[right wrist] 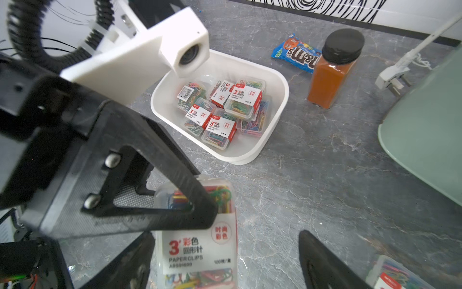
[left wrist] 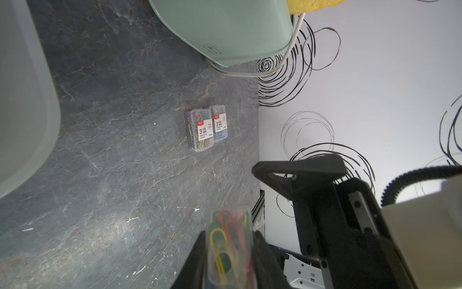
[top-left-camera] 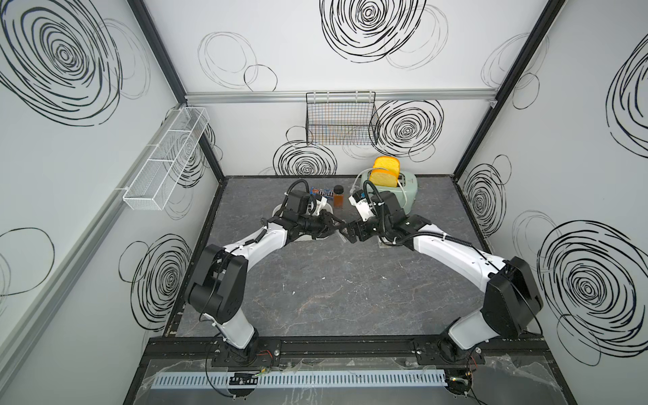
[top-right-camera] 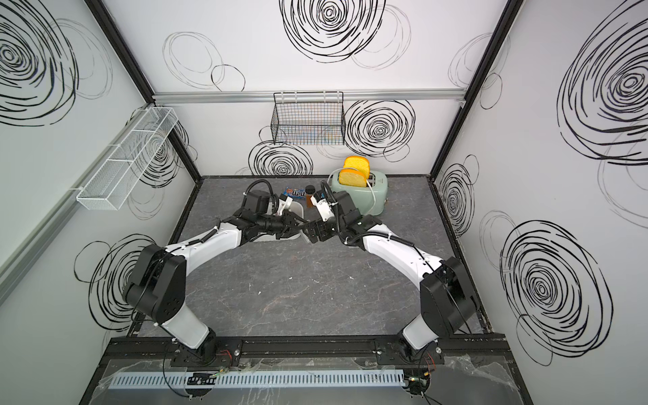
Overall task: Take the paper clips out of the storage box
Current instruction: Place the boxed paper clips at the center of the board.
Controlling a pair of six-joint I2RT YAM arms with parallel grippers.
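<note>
Left gripper [left wrist: 228,240] is clamping a clip case [right wrist: 200,250]. Right gripper [right wrist: 226,235] is standing released around it.

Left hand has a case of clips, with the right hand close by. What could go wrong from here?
1. The left hand grips the clear case near one end, so it may pivot or slip when the arm swings.
2. The right hand stands open around that same case; a sideways retreat could knock it loose.
3. The tall orange jar stands beside the storage box; the next reach for a case could tip it.
</note>
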